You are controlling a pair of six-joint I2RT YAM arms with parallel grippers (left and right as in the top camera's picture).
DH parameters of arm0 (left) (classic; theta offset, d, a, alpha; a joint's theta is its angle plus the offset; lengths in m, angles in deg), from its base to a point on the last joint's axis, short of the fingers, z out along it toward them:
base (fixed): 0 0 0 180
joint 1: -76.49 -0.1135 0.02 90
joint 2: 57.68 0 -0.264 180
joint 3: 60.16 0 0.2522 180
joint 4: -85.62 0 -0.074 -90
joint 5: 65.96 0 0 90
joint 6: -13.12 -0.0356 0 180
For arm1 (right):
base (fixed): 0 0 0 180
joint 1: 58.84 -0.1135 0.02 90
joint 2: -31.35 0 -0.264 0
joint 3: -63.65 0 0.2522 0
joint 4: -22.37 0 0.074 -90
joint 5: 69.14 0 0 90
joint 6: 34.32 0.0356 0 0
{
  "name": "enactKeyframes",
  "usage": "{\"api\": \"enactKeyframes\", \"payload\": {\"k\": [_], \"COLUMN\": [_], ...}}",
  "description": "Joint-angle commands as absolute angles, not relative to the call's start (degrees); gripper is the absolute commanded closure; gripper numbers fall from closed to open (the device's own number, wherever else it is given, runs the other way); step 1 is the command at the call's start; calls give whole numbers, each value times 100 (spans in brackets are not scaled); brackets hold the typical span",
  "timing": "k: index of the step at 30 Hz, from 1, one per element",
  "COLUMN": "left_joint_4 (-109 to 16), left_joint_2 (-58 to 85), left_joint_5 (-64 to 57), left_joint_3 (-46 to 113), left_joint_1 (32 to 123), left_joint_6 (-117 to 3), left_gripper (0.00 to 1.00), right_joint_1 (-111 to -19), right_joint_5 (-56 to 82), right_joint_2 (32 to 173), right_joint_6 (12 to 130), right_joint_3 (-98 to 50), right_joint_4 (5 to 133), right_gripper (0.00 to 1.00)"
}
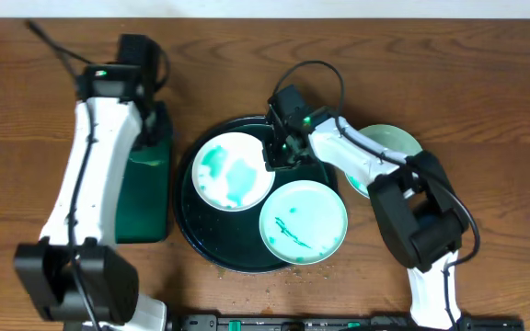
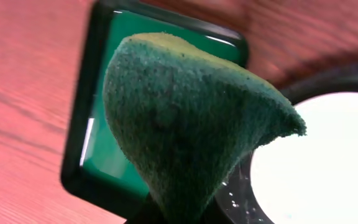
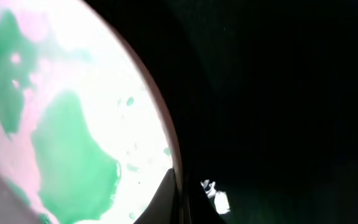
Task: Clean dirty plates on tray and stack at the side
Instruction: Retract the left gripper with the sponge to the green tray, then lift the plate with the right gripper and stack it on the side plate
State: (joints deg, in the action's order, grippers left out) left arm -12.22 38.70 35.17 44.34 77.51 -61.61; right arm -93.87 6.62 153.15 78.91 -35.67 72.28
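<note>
Counter (image 1: 486, 74): brown wood grain, carrying everything in view.
Round tray (image 1: 237, 241): black-green with a raised rim, in the middle of the counter and the widest thing on it.
Smeared plate (image 1: 233, 171): small, round and white, lying flat in the round tray's upper-left part. Broad teal-green patches cover much of its face, and they show large in the right wrist view.
Tinted plate (image 1: 304, 222): the same size, flat at the round tray's lower-right rim, just beside the smeared plate. It is pale green with a few darker streaks.
Third plate (image 1: 389, 142): off the round tray, on the counter just beside its right side, pale green and partly covered by the right arm.
Rectangular tray (image 1: 145, 198): dark green, just beside the round tray's left rim.
Sponge (image 2: 185, 124): a green scouring pad folded into a cone, above the rectangular tray near the round tray's left rim.
Left hand (image 2: 169, 216): clamped on the sponge's lower end, with only a dark sliver of it showing.
Right hand (image 1: 282, 154): low over the round tray's upper middle, at the smeared plate's right rim. Two dark fingertips sit at that rim, one on each side. The fingers are closed, most likely gripping the rim.
</note>
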Motion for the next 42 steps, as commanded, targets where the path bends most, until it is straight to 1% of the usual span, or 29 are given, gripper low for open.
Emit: {"api": "enactKeyframes", "payload": {"k": [1, 8, 17, 25, 34, 42], "left_joint_4": [-1202, -1165, -1165, -1165, -1165, -1165], "left_joint_2": [3811, 3813, 3813, 3813, 3813, 3813], "left_joint_5": [3655, 3653, 3653, 3653, 3653, 3653], "left_joint_3": [4565, 4523, 4523, 4521, 4523, 4521], "left_joint_1": [7401, 7065, 7060, 7060, 7060, 7060], "left_joint_6": [-6046, -6046, -6046, -6046, -6043, -6043], "left_gripper": [92, 93, 93, 93, 93, 93], "right_joint_1": [-9767, -10591, -11468, -12058, -12458, -12521], "right_joint_5": [1932, 4284, 7134, 8935, 10480, 10572], "right_joint_2": [14740, 14117, 13586, 13317, 13258, 13258], "right_joint_6": [7504, 7196, 6728, 6520, 6518, 6481], "right_joint_3": [-3561, -3561, -3561, -3561, -3561, -3561], "right_joint_4": [7267, 7398, 7407, 7407, 7385, 7361], "right_gripper": [99, 99, 99, 99, 99, 99]}}
